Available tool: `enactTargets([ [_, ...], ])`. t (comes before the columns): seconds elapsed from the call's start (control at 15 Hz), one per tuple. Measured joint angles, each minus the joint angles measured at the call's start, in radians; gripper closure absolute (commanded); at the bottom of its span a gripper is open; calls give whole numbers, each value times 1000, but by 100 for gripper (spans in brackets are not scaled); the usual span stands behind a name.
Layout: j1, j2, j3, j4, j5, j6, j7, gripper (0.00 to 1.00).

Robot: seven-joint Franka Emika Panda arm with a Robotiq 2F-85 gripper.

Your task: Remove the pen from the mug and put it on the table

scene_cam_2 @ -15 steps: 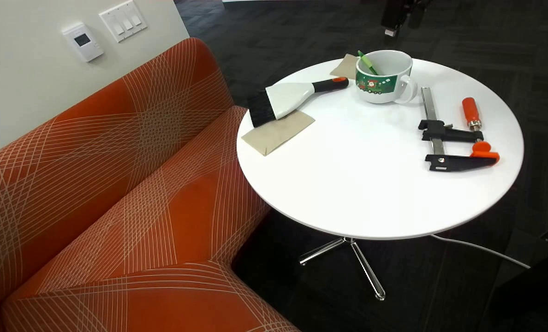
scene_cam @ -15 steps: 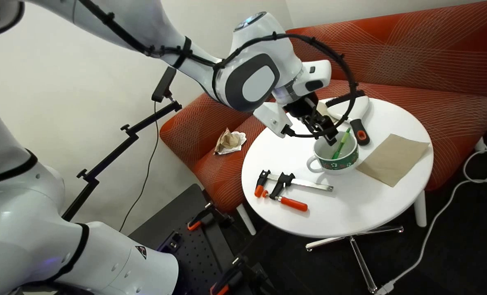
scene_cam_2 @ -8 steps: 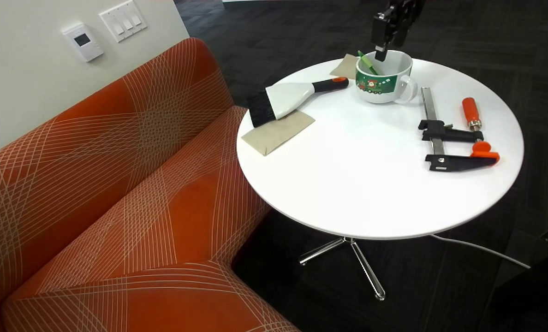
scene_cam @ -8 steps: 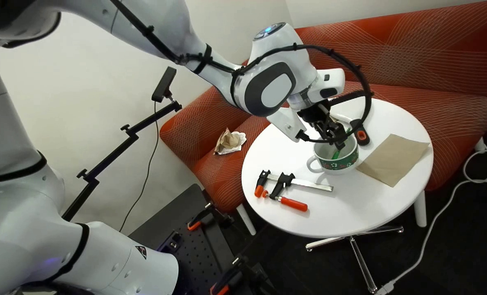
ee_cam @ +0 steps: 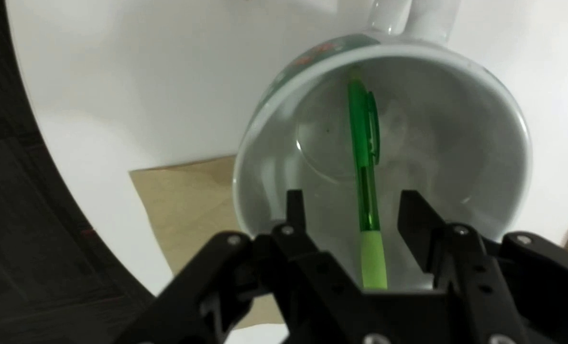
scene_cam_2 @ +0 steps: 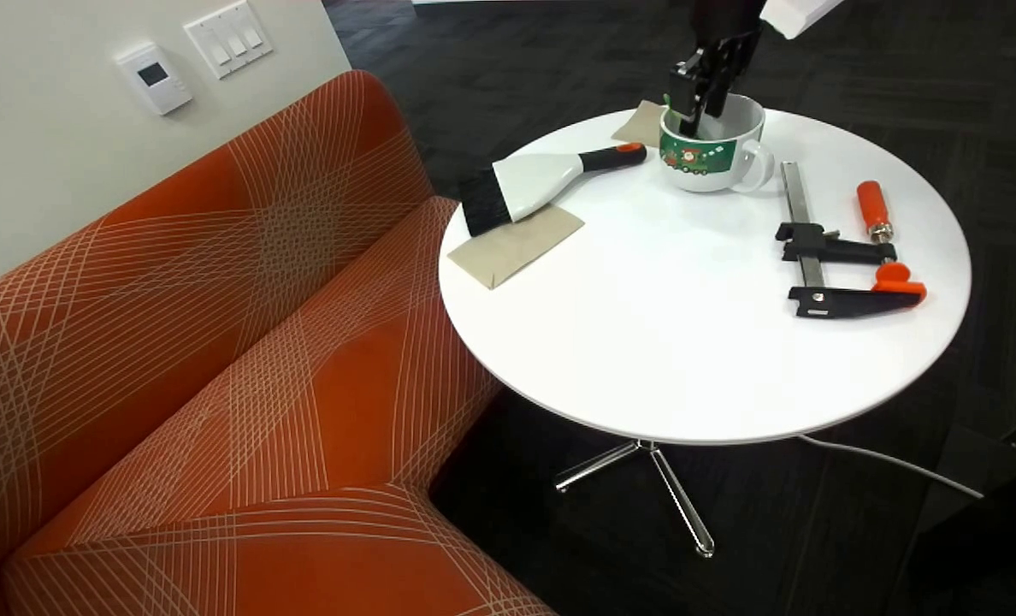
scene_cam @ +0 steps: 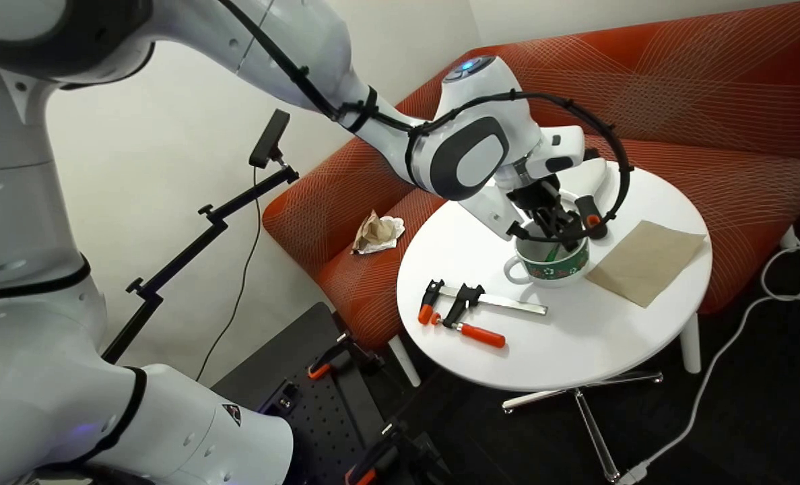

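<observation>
Wide-spread and empty, the gripper (ee_cam: 352, 206) straddles the pen (ee_cam: 362, 143) in the mug (ee_cam: 485, 143)! It should prove light, stiff, slick: pinch the pale-green section (ee_cam: 373, 258), depth hard to call.

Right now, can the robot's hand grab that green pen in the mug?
Probably yes. In the wrist view the hand is open, its jaws on either side of the green pen, with nothing showing in the way. The open top of the mug leaves a way in from above.
</observation>
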Motion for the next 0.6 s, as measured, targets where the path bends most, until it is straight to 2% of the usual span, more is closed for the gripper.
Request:
enactTargets([
  [0.07, 0, 12, 0, 11, 0, 0, 0, 51],
  [0.13, 0, 24, 0, 23, 0, 0, 0, 73],
  [0.27, 0, 47, 1, 44, 0, 0, 0, 81],
  [0.4, 0, 62, 1, 59, 0, 0, 0, 97],
  [0.47, 1, 64, 2, 60, 0, 0, 0, 100],
  [0.6, 2, 61, 2, 59, 0, 0, 0, 97],
])
